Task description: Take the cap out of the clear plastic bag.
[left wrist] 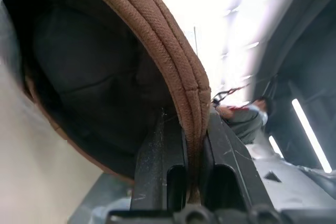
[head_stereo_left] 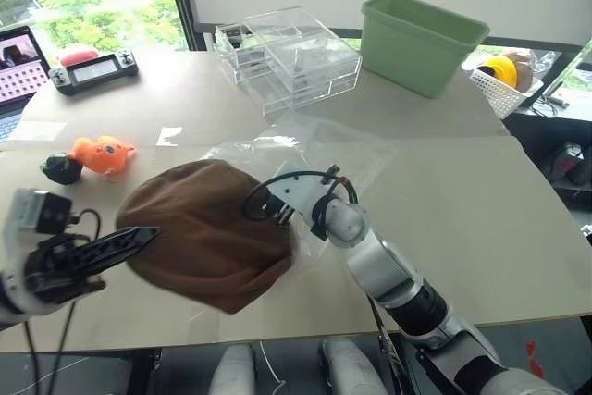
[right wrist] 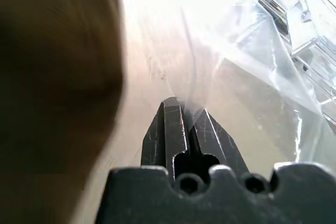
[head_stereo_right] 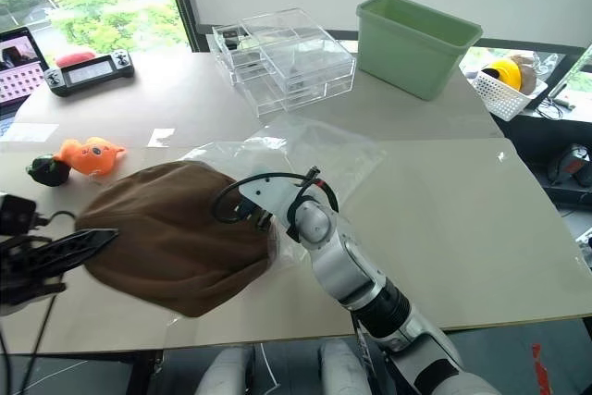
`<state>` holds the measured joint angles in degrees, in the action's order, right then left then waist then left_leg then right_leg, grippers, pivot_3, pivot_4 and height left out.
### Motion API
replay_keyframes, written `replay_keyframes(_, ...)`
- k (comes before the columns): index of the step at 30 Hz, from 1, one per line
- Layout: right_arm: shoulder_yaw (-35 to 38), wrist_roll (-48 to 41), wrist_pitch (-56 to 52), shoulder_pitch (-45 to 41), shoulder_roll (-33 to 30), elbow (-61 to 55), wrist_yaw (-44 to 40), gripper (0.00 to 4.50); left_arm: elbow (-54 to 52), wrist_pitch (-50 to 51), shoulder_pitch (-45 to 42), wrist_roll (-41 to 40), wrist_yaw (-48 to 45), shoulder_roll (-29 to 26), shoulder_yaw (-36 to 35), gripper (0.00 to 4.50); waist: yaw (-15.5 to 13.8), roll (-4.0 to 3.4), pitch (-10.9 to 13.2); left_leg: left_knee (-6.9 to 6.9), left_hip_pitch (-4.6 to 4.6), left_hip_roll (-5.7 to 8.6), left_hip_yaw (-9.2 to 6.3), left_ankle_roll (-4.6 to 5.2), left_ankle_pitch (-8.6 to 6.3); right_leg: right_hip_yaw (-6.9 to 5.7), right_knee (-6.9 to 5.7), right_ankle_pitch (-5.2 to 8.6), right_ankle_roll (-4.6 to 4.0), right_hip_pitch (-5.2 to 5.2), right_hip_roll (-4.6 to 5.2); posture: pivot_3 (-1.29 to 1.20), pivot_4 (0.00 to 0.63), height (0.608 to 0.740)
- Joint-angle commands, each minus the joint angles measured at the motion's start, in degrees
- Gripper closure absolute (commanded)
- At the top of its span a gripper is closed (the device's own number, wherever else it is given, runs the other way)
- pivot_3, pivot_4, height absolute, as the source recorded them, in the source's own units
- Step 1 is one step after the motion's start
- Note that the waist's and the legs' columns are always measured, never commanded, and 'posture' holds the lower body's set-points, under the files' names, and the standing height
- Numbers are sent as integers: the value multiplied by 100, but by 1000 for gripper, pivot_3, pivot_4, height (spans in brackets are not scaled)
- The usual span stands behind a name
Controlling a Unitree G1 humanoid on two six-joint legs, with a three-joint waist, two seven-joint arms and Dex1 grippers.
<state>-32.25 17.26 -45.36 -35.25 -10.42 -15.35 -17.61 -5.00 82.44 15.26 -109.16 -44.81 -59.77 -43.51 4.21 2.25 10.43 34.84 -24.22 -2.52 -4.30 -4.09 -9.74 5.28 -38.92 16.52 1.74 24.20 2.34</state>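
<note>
While two end effectors pinch, one cap [head_stereo_left: 208, 233] leaves one clear plastic bag [head_stereo_left: 319, 150].

On the surface [head_stereo_left: 481, 219] I see clear acrylic drawer boxes [head_stereo_left: 289, 57] beside a green bin [head_stereo_left: 418, 42]. Far left, an orange plush fish [head_stereo_left: 102, 154] touches a dark round toy [head_stereo_left: 61, 168]; a handheld console [head_stereo_left: 93, 70] lies behind.
</note>
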Motion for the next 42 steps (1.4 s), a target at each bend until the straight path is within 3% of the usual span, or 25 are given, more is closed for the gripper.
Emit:
replay_keyframes(1, 101, 66, 206, -100, 36, -89, -52, 4500, 64, 277, 221, 216, -571, -197, -507, 4458, -18, 0, 0, 0, 0, -3, -1, 0, 0, -3, -1, 1, -3, 2, -2, 0, 150, 735)
replay_keyframes(7, 146, 21, 343, -141, 129, 86, -120, 4500, 724, 232, 176, 345, -800, -512, -987, 4458, -34, 3, -1, 4, 2, -10, -5, -7, 4, -8, 0, 6, 3, -3, -11, 0, 150, 735)
replay_keyframes(13, 196, -31, 443, -139, 181, 233, -203, 4500, 1902, -542, -1585, -384, -153, -916, -621, 4458, -65, 13, -5, 1, -2, -17, -12, -8, 5, -19, -2, 5, -2, 2, -15, 0, 150, 735)
replay_keyframes(16, 183, -46, 558, -71, 124, 429, -309, 4500, 2119, -791, -2963, -384, 425, -653, -389, 4458, -94, 26, -9, 4, -3, -11, -12, -8, 5, -17, 0, 5, 1, -6, -12, 0, 150, 735)
replay_keyframes(19, 193, -17, 921, 27, -95, 614, -438, 4500, 2235, -1186, -4302, -384, 1594, 90, -432, 4458, -120, 29, -11, 5, -3, -9, -14, -9, 5, -19, -3, -4, -13, -9, -11, 0, 150, 735)
replay_keyframes(23, 140, 64, 1326, 142, -393, 742, -577, 4500, 1808, -1442, -4930, -384, 2623, 998, -696, 4458, -144, 36, -14, 12, -7, -10, -17, -9, 5, -20, -8, -8, -14, -9, -12, 0, 150, 735)
replay_keyframes(26, -412, 470, 3005, 427, -1236, 476, -881, 4500, 894, -2201, -4458, -384, 3656, 2085, -512, 4458, -167, 35, -15, 12, -7, -8, -17, -9, 5, -17, -8, -10, -14, -10, -8, 0, 150, 735)
replay_keyframes(29, -494, 580, 4172, 745, -1846, 271, -1027, 4500, 317, -2602, -3825, -251, 4308, 2663, -139, 4458, -156, 44, -19, 15, -7, 2, -10, -9, 5, -14, -9, -11, -11, -9, 8, 0, 150, 735)
replay_keyframes(32, -327, 552, 5139, 1007, -2357, 191, -1155, 4500, -222, -2673, -3003, 557, 4382, 3083, 544, 4458, -161, 44, -19, 19, -5, 5, -9, -10, 5, -7, -9, -14, -8, -13, 9, 0, 150, 735)
replay_keyframes(36, -283, 593, 5911, 950, -2521, 505, -1329, 4500, -355, -2882, -2352, 1400, 4269, 3482, 1232, 4458, -169, 46, -18, 24, 35, 8, -10, -13, 7, -7, -7, -16, -4, -60, 5, 0, 150, 735)
replay_keyframes(38, -247, 656, 6165, 885, -2488, 670, -1361, 4500, -404, -2951, -2243, 1681, 4202, 3590, 1462, 4458, -173, 46, -18, 17, 95, 6, -12, -12, 7, -9, 6, -13, -3, -120, -2, 0, 150, 735)
replay_keyframes(42, -130, 683, 6529, 747, -2433, 998, -1434, 4500, -266, -3184, -2250, 2284, 4218, 3618, 1704, 4458, -175, 45, -18, 19, 124, 5, -13, -12, 7, -9, 28, 10, 35, -163, -3, 0, 150, 735)
